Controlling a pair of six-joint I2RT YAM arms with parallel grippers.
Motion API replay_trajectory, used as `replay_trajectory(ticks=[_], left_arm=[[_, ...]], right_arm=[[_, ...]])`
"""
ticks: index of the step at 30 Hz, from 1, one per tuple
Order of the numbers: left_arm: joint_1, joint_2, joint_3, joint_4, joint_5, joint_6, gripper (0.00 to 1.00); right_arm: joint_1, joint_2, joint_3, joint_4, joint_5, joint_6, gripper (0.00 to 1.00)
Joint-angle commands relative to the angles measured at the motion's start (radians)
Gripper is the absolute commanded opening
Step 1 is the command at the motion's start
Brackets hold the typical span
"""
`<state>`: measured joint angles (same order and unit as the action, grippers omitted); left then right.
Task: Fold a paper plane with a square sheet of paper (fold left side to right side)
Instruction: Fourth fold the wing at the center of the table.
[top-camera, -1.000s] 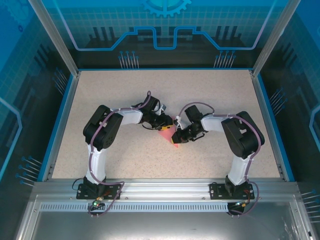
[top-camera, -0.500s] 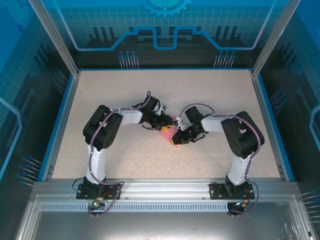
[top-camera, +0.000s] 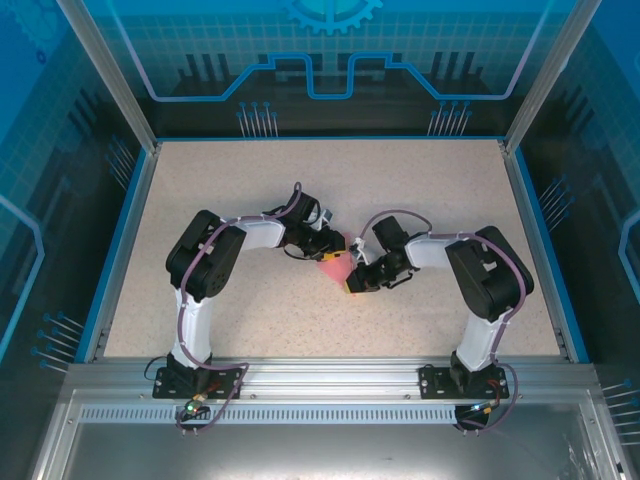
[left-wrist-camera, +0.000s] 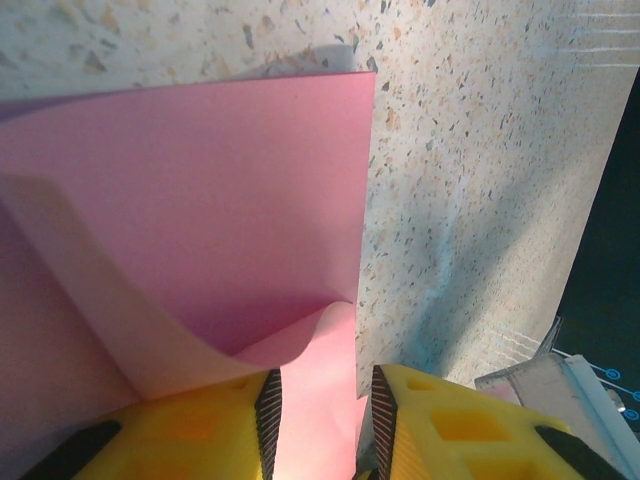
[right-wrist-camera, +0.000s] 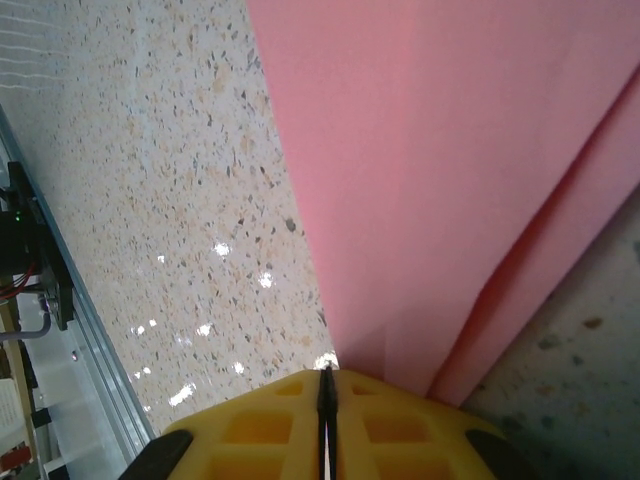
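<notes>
Pinching one edge of the pink paper (top-camera: 333, 267), the right fingers (right-wrist-camera: 270, 432) face the left fingers (left-wrist-camera: 440, 425), a bit open around its curl.

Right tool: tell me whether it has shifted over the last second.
Yes, slightly: the right tool, shut on the pink paper, has crept toward the table's near edge.

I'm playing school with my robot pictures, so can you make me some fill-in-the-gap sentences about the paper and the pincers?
1. The paper is coloured ___.
2. The right pincer is ___ on the paper.
3. The left pincer has ___ fingers.
Missing words: pink; shut; yellow.
</notes>
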<state>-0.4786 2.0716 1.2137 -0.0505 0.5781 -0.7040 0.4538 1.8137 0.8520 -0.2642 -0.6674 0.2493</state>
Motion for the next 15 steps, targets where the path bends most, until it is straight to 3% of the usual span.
replay_trajectory(ticks=[1, 15], left_arm=[[0.011, 0.040, -0.048, -0.098, -0.060, 0.015, 0.33], [0.010, 0.028, -0.048, -0.090, -0.056, 0.005, 0.33]], right_arm=[[0.018, -0.013, -0.041, -0.133, -0.018, -0.005, 0.10], [-0.037, -0.172, -0.011, -0.086, -0.011, 0.042, 0.01]])
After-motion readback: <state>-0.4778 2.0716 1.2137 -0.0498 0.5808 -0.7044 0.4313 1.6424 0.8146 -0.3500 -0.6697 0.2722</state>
